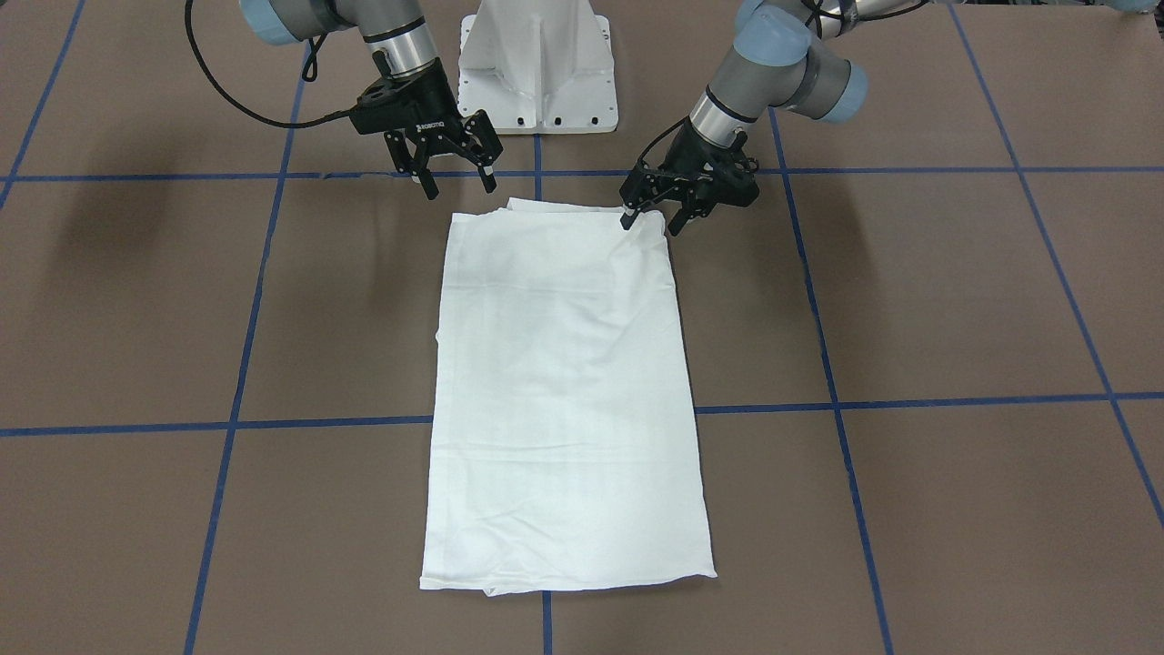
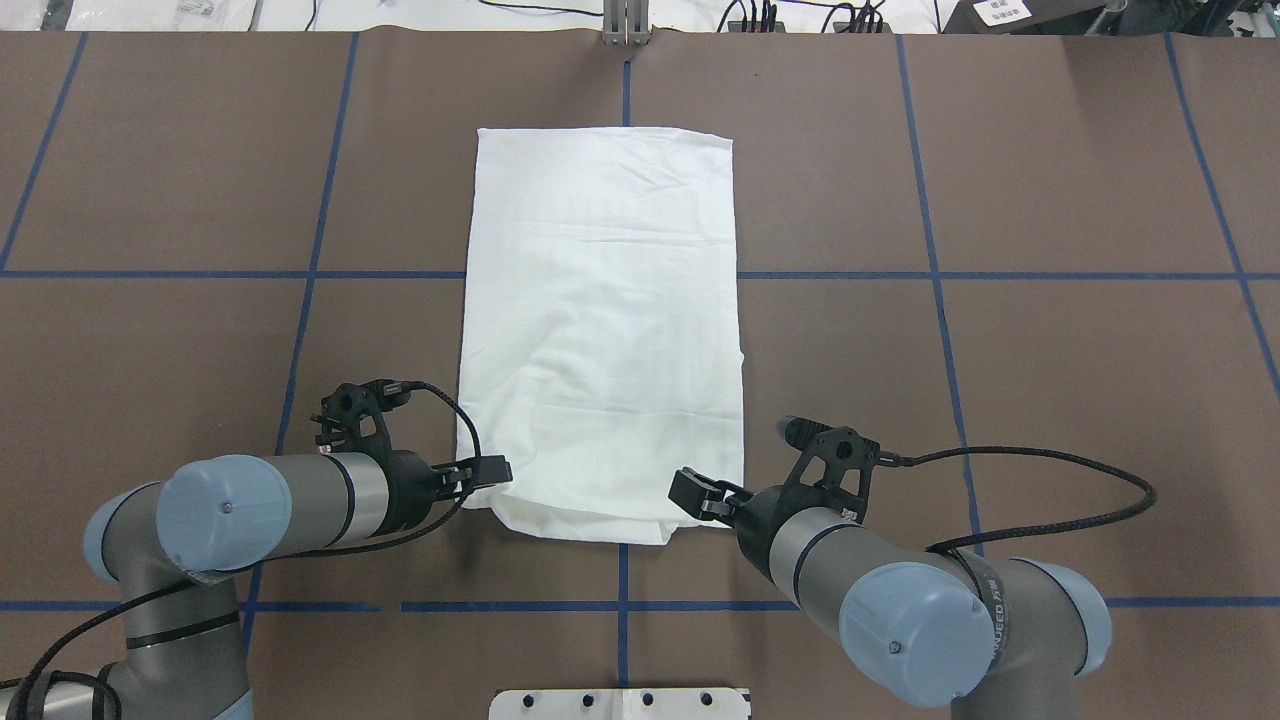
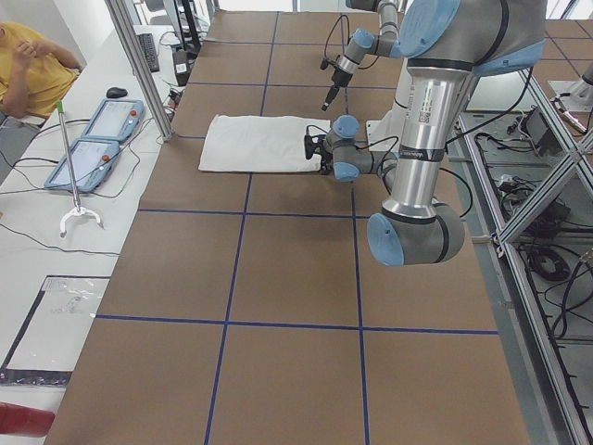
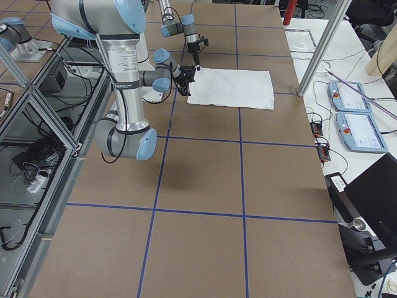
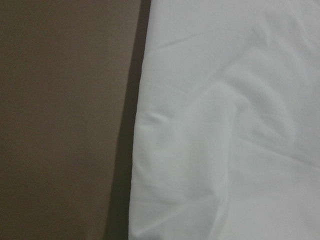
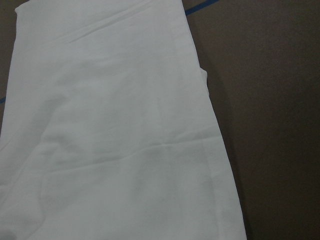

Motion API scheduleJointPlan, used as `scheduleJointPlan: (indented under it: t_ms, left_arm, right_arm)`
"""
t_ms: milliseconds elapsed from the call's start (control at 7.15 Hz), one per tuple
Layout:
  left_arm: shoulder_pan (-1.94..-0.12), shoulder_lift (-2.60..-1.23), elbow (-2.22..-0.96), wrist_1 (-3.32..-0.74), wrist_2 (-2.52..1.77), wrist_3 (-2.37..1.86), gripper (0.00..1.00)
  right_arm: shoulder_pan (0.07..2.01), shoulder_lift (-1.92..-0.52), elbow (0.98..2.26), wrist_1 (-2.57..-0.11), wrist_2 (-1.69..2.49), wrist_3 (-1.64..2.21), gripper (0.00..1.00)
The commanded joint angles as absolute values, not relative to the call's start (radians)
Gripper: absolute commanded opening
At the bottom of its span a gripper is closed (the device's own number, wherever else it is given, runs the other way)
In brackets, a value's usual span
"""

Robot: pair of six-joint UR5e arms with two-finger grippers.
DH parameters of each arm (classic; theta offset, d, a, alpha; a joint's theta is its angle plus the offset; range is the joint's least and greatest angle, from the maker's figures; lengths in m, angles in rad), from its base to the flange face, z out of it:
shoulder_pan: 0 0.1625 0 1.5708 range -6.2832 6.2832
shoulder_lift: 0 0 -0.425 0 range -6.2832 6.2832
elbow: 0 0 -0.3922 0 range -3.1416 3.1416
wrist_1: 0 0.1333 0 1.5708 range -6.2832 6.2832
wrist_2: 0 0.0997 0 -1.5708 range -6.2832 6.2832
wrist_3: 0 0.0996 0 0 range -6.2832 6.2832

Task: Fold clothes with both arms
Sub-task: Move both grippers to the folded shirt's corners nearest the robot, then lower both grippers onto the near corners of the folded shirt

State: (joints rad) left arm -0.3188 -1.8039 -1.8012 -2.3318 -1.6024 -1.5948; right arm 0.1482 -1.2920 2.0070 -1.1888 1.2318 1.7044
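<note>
The white shirt (image 1: 564,391) lies flat on the brown table, folded into a long narrow rectangle (image 2: 600,320) with one short end toward the robot's base. No print shows on it. My left gripper (image 1: 652,221) is open at the near corner on my left side, one fingertip (image 1: 628,219) touching the cloth edge. My right gripper (image 1: 459,186) is open too, hovering just behind the other near corner and apart from the cloth. Both wrist views show only shirt fabric (image 5: 225,125) (image 6: 115,140) beside bare table, with no fingers in them.
The white metal pedestal base (image 1: 536,73) stands between the arms, just behind the shirt's near end. Blue tape lines (image 1: 273,423) grid the table. A person in yellow (image 3: 28,65) sits beyond the far edge, beside two teach pendants (image 3: 97,134).
</note>
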Motion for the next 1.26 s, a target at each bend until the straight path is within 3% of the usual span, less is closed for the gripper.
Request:
scheduleJointPlan:
  t_ms: [0, 420, 1119]
  left_arm:
    - [-0.318, -1.809, -1.801, -2.332, -1.603, -1.608, 0.0]
    - [-0.318, -1.809, -1.821, -2.332, -1.601, -1.608, 0.0]
    - [-0.319, -1.809, -1.825, -2.332, -1.588, -1.608, 0.0]
  right_arm:
    - [0.146, -1.292, 2.005, -1.189, 1.232, 1.704, 0.99]
    - [0.137, -1.287, 1.999, -1.19, 1.229, 1.726, 0.97]
    - [0.106, -1.172, 1.898, -1.404, 1.258, 2.031, 0.81]
